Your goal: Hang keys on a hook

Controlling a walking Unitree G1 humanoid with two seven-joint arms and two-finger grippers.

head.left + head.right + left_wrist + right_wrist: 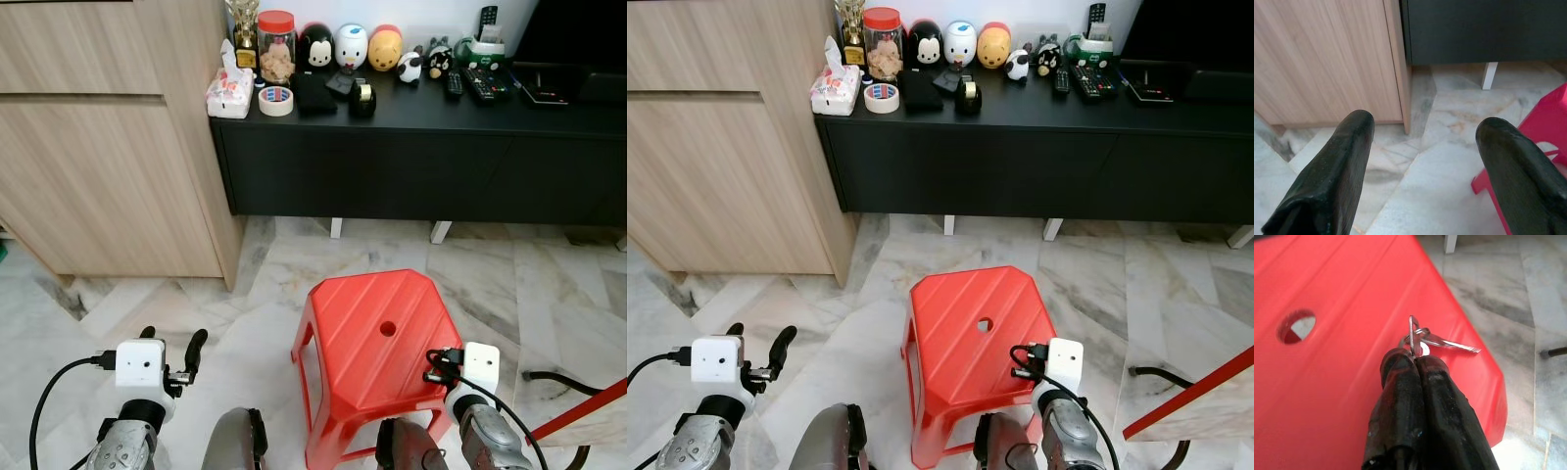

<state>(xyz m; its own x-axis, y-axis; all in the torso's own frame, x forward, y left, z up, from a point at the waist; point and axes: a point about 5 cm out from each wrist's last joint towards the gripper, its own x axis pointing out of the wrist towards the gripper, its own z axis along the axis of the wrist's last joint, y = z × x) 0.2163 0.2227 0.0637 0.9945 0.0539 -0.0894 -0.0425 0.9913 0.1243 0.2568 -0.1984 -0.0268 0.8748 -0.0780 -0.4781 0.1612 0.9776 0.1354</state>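
Observation:
My right gripper (1413,360) is shut on a small bunch of silver keys (1442,340) with a ring, held just above the top of a red plastic stool (377,333). One key sticks out sideways past the fingertips. In the head views the right wrist (477,377) hovers over the stool's right front corner. My left gripper (1422,132) is open with nothing between its fingers (1344,156), low over the marble floor at the left, its fingers (194,351) pointing forward. No hook is visible.
A black low cabinet (421,162) stands ahead, carrying a tape roll (276,101), a jar, toy figures and remotes. A wooden cupboard (108,137) is at the left. A black furniture leg stands on the floor at the right.

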